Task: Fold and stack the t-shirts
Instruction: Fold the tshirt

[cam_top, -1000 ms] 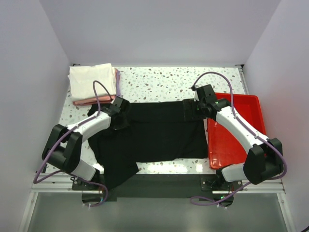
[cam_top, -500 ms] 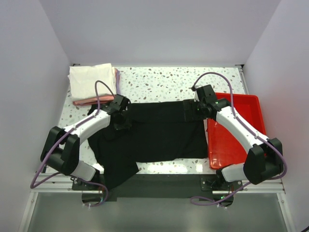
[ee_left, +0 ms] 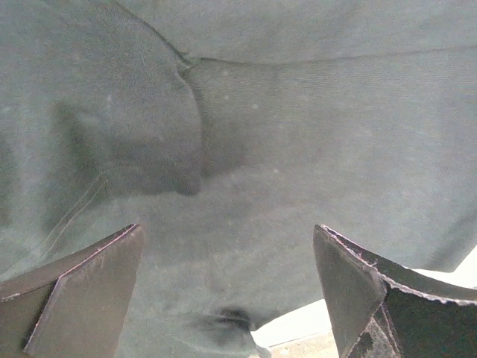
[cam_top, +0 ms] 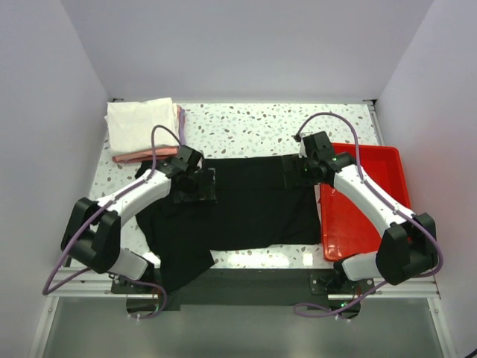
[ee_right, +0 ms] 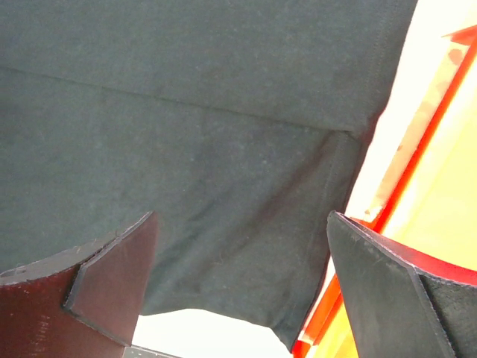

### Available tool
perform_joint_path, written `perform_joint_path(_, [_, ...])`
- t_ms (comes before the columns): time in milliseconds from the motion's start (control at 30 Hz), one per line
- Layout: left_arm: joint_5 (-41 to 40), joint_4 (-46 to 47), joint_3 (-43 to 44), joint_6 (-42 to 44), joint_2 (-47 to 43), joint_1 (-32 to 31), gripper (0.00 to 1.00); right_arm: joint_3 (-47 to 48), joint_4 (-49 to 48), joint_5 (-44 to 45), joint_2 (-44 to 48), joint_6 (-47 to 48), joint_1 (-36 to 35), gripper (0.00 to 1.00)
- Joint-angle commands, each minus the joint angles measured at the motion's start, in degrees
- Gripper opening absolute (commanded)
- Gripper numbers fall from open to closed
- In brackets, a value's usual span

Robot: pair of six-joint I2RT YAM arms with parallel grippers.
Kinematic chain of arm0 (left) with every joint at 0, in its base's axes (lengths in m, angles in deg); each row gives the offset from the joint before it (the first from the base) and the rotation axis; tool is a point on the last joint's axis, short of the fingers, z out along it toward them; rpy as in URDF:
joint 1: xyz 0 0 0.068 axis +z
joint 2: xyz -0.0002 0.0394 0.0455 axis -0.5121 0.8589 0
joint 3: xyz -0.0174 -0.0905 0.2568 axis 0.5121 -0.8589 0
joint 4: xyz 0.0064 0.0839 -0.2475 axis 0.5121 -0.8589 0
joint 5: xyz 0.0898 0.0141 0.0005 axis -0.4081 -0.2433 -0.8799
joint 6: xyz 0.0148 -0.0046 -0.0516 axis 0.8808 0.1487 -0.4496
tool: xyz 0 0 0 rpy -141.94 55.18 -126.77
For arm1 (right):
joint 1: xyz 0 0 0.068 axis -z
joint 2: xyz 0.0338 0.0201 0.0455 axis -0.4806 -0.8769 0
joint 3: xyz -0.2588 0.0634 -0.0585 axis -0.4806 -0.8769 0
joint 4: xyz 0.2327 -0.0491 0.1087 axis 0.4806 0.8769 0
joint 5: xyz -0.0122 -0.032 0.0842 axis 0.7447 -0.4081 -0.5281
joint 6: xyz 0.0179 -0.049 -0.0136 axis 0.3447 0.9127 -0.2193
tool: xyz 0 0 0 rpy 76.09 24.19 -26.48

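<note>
The left gripper (cam_top: 197, 186) has been moved inward over the black t-shirt (cam_top: 253, 212), and the cloth has been let go.
It is left spread on the surface (cam_top: 246, 127) for folding, with the red tray (cam_top: 340, 233) just to its right and the folded t-shirts (cam_top: 141, 128) stacked beyond its far-left corner. The right gripper (cam_top: 295, 171) is held open over its far-right corner.

speckled table (cam_top: 253, 123) between pale lavender walls (cam_top: 246, 45)

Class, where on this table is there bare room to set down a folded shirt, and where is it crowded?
Free: the far strip of table right of the stack, beyond the black shirt. Crowded: the middle, under that shirt.
</note>
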Motion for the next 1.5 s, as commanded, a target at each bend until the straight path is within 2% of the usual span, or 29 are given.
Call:
perform_joint_path(0, [-1.56,-1.01,2.96,0.10,-6.80,-0.13,1.00,-0.46,-1.89,-2.93,2.03,1.46,0.23,0.99])
perform_joint_path(67, [-3.85,-0.84,2.87,-1.65,-10.05,-0.05,1.00,0.16,-2.68,-4.15,0.90,1.47,0.05,0.99])
perform_joint_path(133, [-9.99,-1.10,2.43,-4.54,-11.29,0.57,1.00,1.12,-3.39,-4.60,-0.42,0.59,0.14,0.99])
perform_joint_path(167, [-11.05,-1.27,2.17,-5.43,-11.12,2.92,1.00,1.47,-5.04,-4.77,-1.91,0.33,0.14,0.99])
perform_joint_path(300, [-6.68,5.21,-3.61,-7.54,-8.75,12.51,1.00,4.11,-8.31,-4.87,-6.66,-0.99,0.23,0.99])
perform_joint_path(367, [-5.27,12.59,-5.82,-8.51,-7.43,16.37,1.00,6.92,-9.10,-4.16,-9.82,-1.08,0.14,0.99])
perform_joint_path(433, [-4.30,16.11,-6.19,-8.52,-4.46,17.79,1.00,9.90,-8.41,-1.98,-14.57,-1.70,0.14,0.99])
perform_joint_path(633, [-8.95,15.69,-2.93,-7.37,5.74,19.38,1.00,13.42,-8.77,-0.30,-24.22,-2.58,0.93,0.99])
perform_joint_path(800, [-11.85,17.00,-2.85,-6.23,8.74,20.87,1.00,13.87,-8.93,2.52,-28.99,-3.19,1.02,0.99])
perform_joint_path(1133, [-9.31,19.64,1.46,-2.63,15.78,23.77,1.00,16.50,-9.11,2.34,-33.91,-3.11,2.69,0.99])
perform_joint_path(1300, [-6.94,17.27,2.60,-3.15,9.83,23.51,1.00,19.40,-7.44,1.55,-32.61,-1.53,3.04,0.99])
perform_joint_path(1467, [-10.44,7.18,4.18,-5.17,-1.08,19.83,1.00,20.99,-5.68,0.07,-26.81,-0.29,2.95,0.99])
